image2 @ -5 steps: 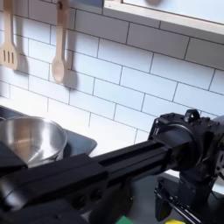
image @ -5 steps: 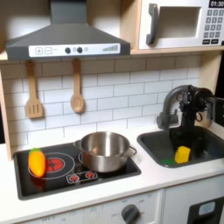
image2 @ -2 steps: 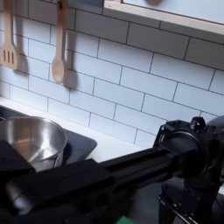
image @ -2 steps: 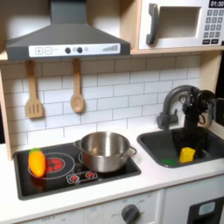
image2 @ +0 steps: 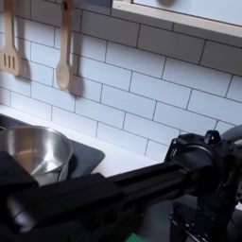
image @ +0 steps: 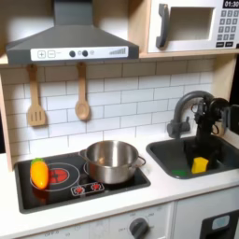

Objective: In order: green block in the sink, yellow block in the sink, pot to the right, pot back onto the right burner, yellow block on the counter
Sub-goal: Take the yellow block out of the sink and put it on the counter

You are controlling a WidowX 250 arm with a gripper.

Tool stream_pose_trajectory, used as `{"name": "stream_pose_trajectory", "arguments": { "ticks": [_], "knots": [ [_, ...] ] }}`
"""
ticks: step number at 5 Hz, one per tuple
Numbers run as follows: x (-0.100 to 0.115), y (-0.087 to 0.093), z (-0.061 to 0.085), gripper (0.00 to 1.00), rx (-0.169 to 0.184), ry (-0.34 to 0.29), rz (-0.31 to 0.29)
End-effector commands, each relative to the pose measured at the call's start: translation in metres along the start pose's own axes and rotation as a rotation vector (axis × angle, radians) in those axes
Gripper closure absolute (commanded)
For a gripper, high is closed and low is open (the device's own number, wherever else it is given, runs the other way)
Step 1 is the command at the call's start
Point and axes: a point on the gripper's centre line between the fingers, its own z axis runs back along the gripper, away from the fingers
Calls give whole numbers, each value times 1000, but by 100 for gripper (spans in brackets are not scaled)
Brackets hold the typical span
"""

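in the first exterior view the gripper (image: 199, 154) reaches into the sink (image: 168, 159) right above the yellow block (image: 200, 165); whether it grips is unclear. the pot (image: 112, 161) sits on the cooktop (image: 56, 189).

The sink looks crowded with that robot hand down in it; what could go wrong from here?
1. The hand hangs right over the yellow block, with the green block close by; it might nudge either.
2. The faucet curves beside the arm; lifting carelessly could bump it.
3. Whether the hand grips the yellow block is unclear; it may slip.
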Motion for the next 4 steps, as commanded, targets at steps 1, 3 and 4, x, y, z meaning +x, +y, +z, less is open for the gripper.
{"name": "stream_pose_trajectory", "arguments": {
  "ticks": [1,3,4],
  "knots": [
    [0,2,0,0,-2,-16,9],
    [-2,0,-7,100,-12,-34,-8],
    [-2,2,-4,100,-18,-51,-5]
  ]
}}
